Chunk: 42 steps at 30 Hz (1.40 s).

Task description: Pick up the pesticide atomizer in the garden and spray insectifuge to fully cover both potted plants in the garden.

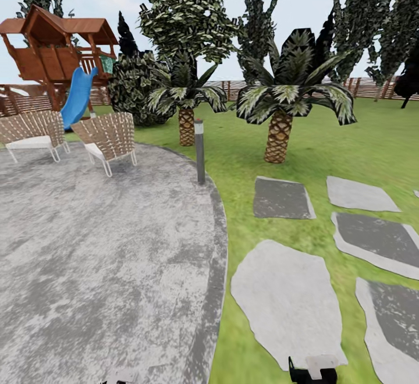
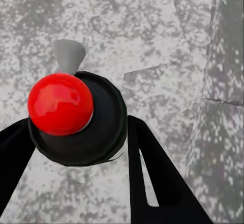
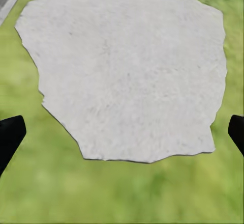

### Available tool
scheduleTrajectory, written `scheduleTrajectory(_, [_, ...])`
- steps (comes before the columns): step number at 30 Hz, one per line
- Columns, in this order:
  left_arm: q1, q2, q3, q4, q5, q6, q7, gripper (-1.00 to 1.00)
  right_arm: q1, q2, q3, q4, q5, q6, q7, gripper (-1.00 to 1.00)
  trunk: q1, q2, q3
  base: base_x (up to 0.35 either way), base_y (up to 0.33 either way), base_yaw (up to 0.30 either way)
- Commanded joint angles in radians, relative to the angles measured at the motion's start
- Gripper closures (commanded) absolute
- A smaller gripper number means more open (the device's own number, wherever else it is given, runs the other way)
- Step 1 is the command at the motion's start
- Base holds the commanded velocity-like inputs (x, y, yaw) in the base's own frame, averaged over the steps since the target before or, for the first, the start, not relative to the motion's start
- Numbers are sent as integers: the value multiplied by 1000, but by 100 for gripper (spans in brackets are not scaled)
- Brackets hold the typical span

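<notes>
**A:** What's the biggest thing out front?

**B:** The garden lawn (image 1: 326, 139), running back to a brown slat fence (image 1: 372, 87) under dark trees (image 1: 361, 17). On the left lies the round mottled grey paving (image 1: 99, 244); its darker curved edge (image 1: 216, 267) meets the grass right down the middle of the head view.

**A:** Room to move?

**B:** The paving is bare across its near part. Right of the edge, flat stepping stones (image 1: 285, 297) sit in the grass with green strips between them. A slim post light (image 1: 199, 151) stands at the paving's rim; two scaly-trunked palms (image 1: 279, 110) stand on the lawn behind it. Two wicker seats (image 1: 107, 137) sit at the paving's far side, with a wooden playhouse and blue slide (image 1: 78, 96) beyond.

**A:** The hands?

**B:** The left gripper (image 2: 76, 132) is clamped on the pesticide atomizer (image 2: 76, 117), a dark round body with a red knob, held above the paving. The right gripper (image 3: 122, 132) has its black fingers (image 3: 10, 135) wide apart, holding nothing, above a pale stepping stone.

**A:** Any pots?

**B:** None I can make out.
</notes>
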Motion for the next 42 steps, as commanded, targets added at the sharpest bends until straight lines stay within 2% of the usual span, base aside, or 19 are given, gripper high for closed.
scheduleTrajectory(1, [-1, 0, -6, 1, 8, -3, -4, 100, -1, 0, -5, 1, 11, -3, -6, -100, 0, 0, -1, 338, 0, 277])
scheduleTrajectory(42, [13, 0, -6, 0, 8, -4, -4, 100, -1, 0, -5, 1, 11, -3, -6, -100, 0, 0, -1, 339, 0, 277])
